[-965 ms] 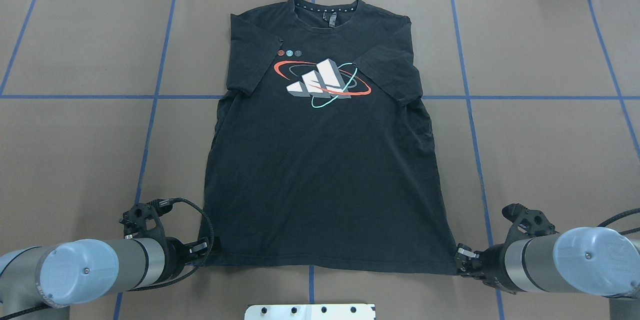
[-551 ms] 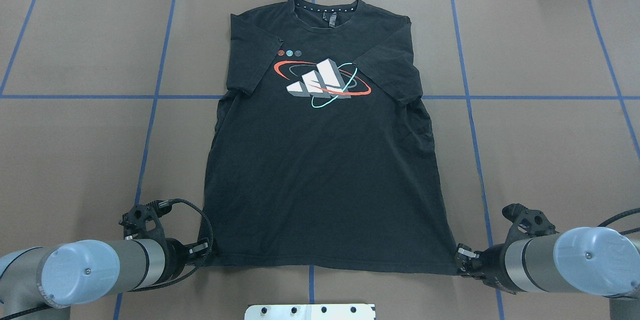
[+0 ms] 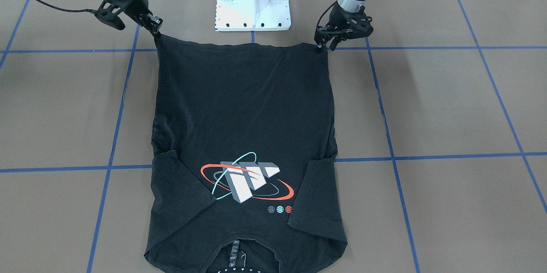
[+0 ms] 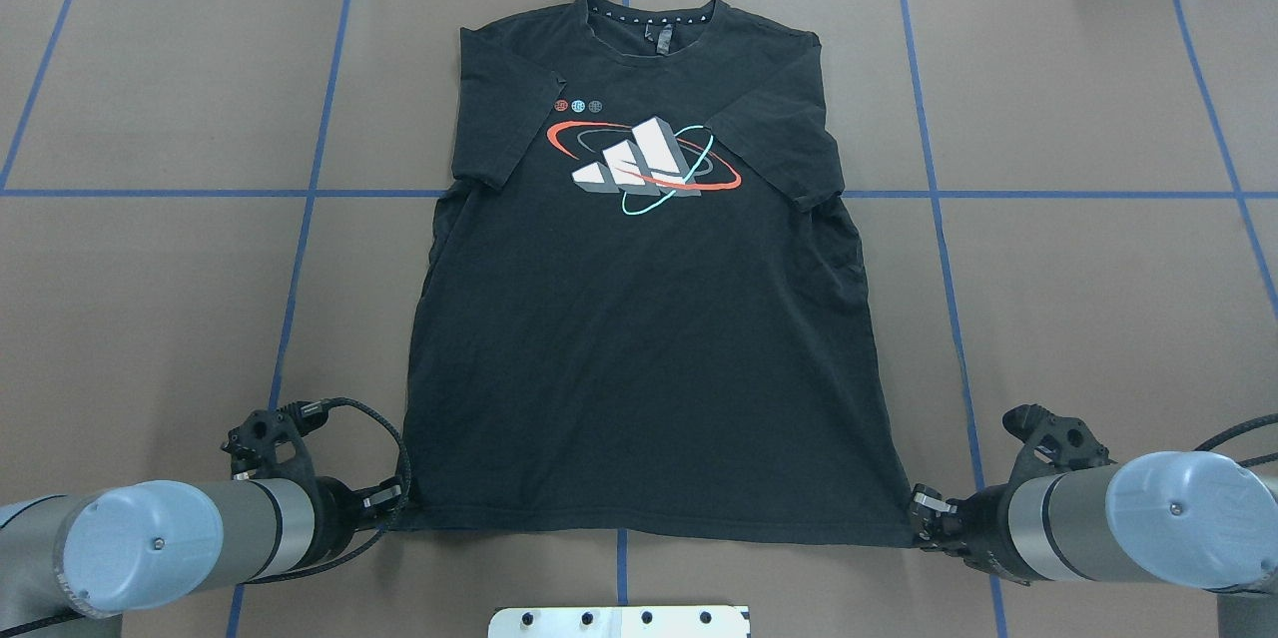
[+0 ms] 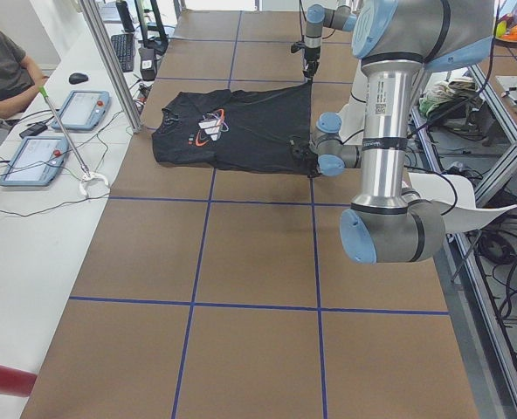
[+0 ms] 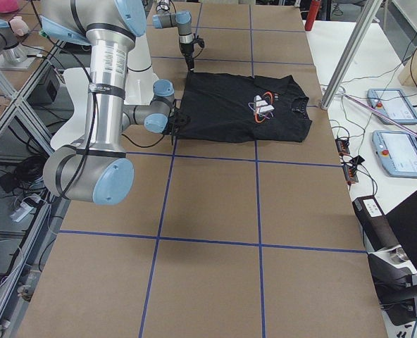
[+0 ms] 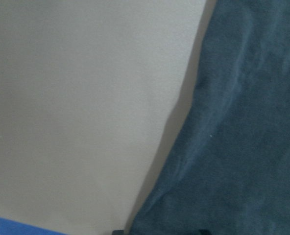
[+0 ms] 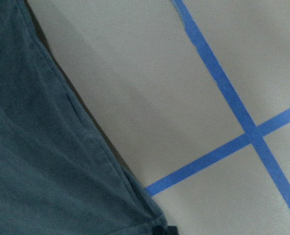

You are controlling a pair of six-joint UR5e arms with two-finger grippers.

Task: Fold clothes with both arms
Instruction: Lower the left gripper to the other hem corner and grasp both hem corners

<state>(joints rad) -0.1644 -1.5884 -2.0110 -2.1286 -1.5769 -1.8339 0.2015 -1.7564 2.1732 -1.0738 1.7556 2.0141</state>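
The black T-shirt [image 4: 639, 348] lies flat on the brown table with its logo [image 4: 644, 164] facing up, both sleeves folded inward and the collar at the far edge. My left gripper [image 4: 391, 501] sits at the near left hem corner. Its fingertips look apart in the front-facing view [image 3: 324, 46], and fabric [image 7: 243, 147] fills the space ahead of them. My right gripper [image 4: 919, 516] is shut on the near right hem corner, which is drawn up to a point [image 3: 157, 30]. The right wrist view shows that hem corner [image 8: 32, 161] running to the fingertips.
The white pedestal base [image 3: 252, 4] stands between the arms, just behind the hem. Blue tape lines [image 4: 300, 249] grid the table. A seated person [image 5: 1, 65] and control pendants [image 5: 31, 161] are at a side bench beyond the collar end.
My left gripper has partly closed, still at the hem corner, and the shirt has not moved. The right arm and the shirt look unchanged.
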